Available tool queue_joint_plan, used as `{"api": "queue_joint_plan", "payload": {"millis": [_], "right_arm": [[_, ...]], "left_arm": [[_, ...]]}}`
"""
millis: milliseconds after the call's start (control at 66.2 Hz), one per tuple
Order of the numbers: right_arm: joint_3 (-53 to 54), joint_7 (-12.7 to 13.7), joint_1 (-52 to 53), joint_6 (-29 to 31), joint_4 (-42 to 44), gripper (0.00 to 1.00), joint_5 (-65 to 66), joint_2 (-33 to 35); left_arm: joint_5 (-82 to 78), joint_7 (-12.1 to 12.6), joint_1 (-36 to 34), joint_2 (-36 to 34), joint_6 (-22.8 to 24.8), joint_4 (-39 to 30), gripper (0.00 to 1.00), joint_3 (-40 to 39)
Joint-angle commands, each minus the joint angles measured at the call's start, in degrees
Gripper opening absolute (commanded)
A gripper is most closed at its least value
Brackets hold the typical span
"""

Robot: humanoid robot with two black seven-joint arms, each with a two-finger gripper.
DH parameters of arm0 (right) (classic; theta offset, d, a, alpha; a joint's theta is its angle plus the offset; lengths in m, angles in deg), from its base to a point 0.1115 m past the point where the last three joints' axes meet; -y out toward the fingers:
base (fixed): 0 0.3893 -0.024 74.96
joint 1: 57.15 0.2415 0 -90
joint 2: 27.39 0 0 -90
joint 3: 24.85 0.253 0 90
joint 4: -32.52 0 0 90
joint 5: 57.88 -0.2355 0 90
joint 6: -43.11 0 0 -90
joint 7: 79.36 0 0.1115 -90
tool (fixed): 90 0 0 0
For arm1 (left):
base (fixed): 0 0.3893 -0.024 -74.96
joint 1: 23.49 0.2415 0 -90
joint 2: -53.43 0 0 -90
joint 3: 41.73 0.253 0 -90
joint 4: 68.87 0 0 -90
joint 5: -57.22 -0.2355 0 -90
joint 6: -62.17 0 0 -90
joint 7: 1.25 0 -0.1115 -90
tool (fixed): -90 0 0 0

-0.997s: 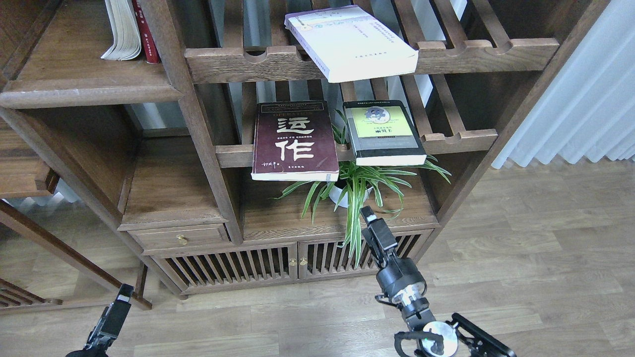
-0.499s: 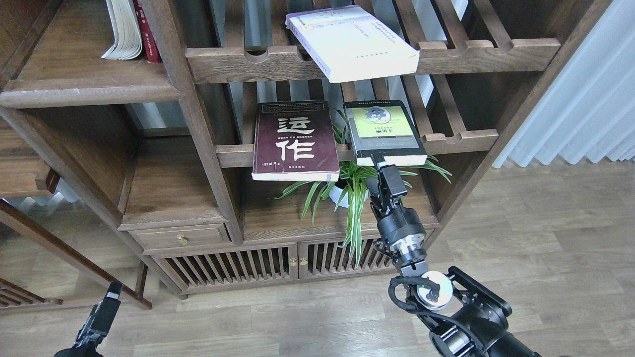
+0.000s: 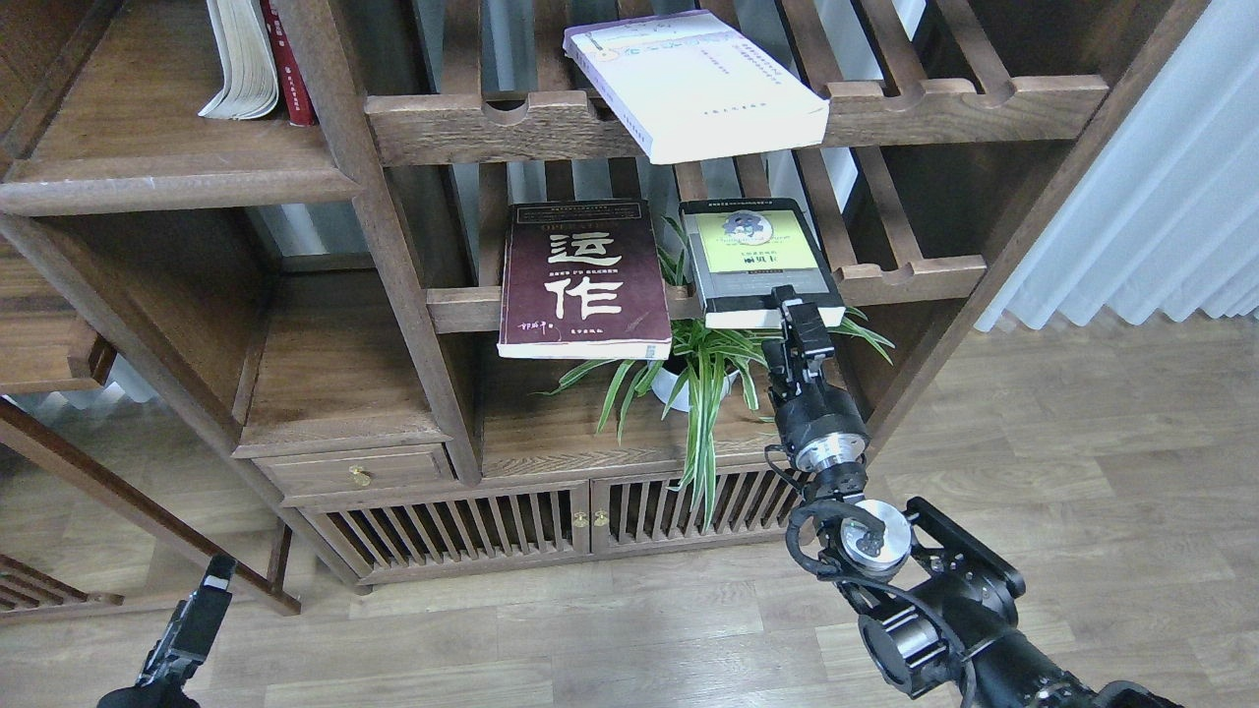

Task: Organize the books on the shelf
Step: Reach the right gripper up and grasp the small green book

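Observation:
The maroon book [image 3: 584, 280] with white characters and the black-grey book [image 3: 757, 258] with a yellow-green panel lie flat on the middle slatted rack. The larger white-lavender book [image 3: 693, 84] lies askew on the upper slatted rack. My right gripper [image 3: 799, 317] is raised to the front right corner of the black-grey book and overlaps its lower edge; its fingers are seen edge-on, so I cannot tell whether they are open or holding. My left gripper [image 3: 202, 615] hangs low at the bottom left, far from the books. The solid shelf board [image 3: 167, 182] is at the upper left.
Two books [image 3: 246, 59] stand on the solid shelf at the upper left. A spider plant in a white pot [image 3: 703, 379] sits on the cabinet top under the rack, beside my right arm. Slatted cabinet doors [image 3: 590, 516] are below. A white curtain [image 3: 1161, 197] hangs at the right.
My right arm has risen from in front of the cabinet doors up and slightly right to the black-grey book's front edge. My left gripper has shifted a little left. The books have not moved.

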Motion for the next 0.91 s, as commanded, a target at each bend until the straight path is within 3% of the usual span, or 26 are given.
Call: {"api": "queue_joint_plan", "payload": {"millis": [0, 423, 755, 891], "right_arm": [[0.11, 0.03, 0.12, 0.25, -0.35, 0.05, -1.31, 0.00], [0.28, 0.47, 1.17, -0.01, -2.72, 0.04, -3.33, 0.00], [4.24, 0.56, -13.59, 0.43, -22.58, 0.04, -7.38, 0.00], [5.56, 0.82, -21.32, 3.94, -28.39, 0.04, -8.96, 3.16]], "left_arm": [[-0.01, -0.09, 0.00, -0.04, 0.00, 0.00, 1.00, -0.08], [-0.01, -0.18, 0.00, -0.13, 0.00, 0.17, 1.00, -0.52], [0.08, -0.53, -0.09, -0.04, 0.00, 0.96, 1.00, -0.26], [0.17, -0.44, 0.00, 0.22, 0.00, 1.40, 1.00, 0.79]]}}
